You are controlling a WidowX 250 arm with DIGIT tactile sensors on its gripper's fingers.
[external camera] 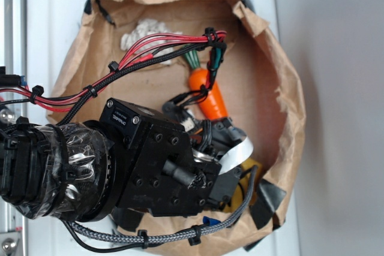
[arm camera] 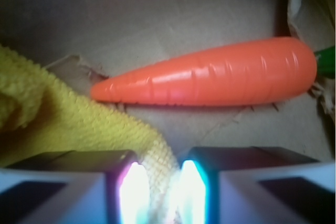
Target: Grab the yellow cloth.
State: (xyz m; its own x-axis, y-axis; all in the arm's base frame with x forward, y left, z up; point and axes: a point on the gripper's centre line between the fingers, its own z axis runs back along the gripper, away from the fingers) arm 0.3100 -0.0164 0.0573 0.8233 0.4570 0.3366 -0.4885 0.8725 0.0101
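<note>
Tool (arm camera: 160, 195) down low in the paper-lined bin (external camera: 288, 88), jaws narrowed onto a fold of yellow cloth (arm camera: 63, 124) that sits right between them, beside the carrot (arm camera: 210, 77). Grip looks made; lifting it clear is what's left.

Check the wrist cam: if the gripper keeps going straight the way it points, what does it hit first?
The yellow cloth: a fold of it already lies between the fingertips of the gripper. Beyond that lies the brown paper lining. The toy carrot lies off to one side, probably clear, though depth is uncertain.
</note>
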